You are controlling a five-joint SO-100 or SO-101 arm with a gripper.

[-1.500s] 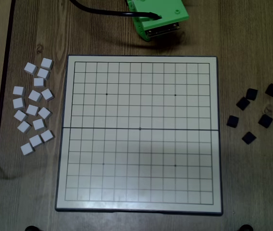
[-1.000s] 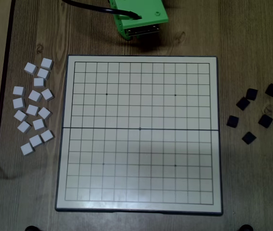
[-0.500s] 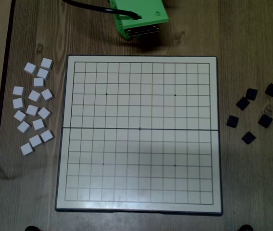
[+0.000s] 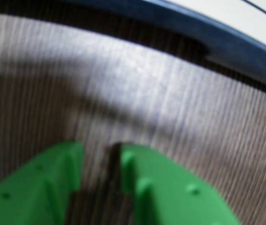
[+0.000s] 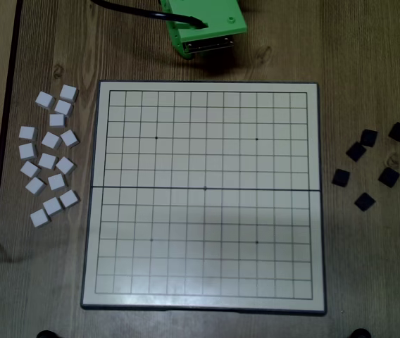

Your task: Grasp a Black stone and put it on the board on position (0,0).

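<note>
In the overhead view my green gripper (image 5: 204,32) hovers over bare wood just beyond the board's (image 5: 315,141) far edge, left of its middle. Several black stones (image 5: 363,201) lie loose on the table to the right of the board, far from the gripper. No stone sits on the grid. The wrist view shows my gripper (image 4: 98,157) from close up. Its two green fingers (image 4: 163,187) stand almost together with only a thin slit and nothing between them. The board's dark rim (image 4: 226,40) curves across the top right.
A cluster of white square blocks (image 5: 48,160) lies on the wood left of the board. A black cable (image 5: 126,10) runs off from the gripper toward the top left. The table's left edge (image 5: 6,113) has a dark strip.
The gripper shifted left and slightly toward the top edge of the overhead view, then stayed still for the last second. Stones and board have not moved.
</note>
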